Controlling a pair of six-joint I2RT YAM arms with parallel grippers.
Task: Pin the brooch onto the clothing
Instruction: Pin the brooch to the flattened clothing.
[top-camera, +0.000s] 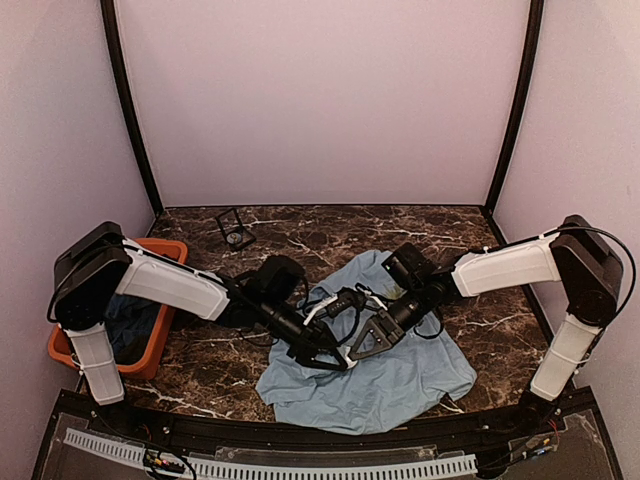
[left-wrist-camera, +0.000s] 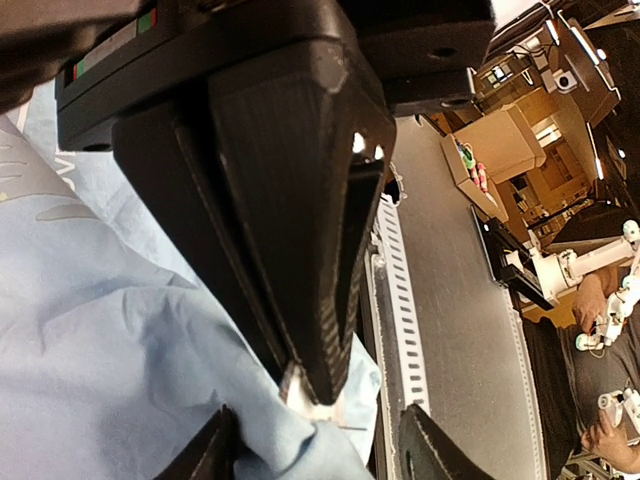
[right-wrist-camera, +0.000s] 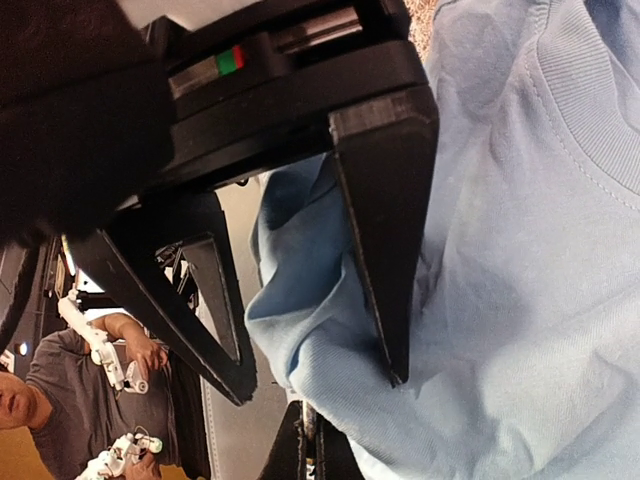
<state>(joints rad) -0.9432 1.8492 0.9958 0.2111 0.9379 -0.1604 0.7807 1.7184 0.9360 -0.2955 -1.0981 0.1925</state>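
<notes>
Over the middle of the table (top-camera: 330, 235), my left gripper (left-wrist-camera: 318, 430) is clamped tight, tips at a fold of the crumpled shirt (top-camera: 400, 385); right gripper (right-wrist-camera: 308, 445) sits spread open astride that same fold. Can make out the brooch at my left gripper's tips, honestly.
</notes>
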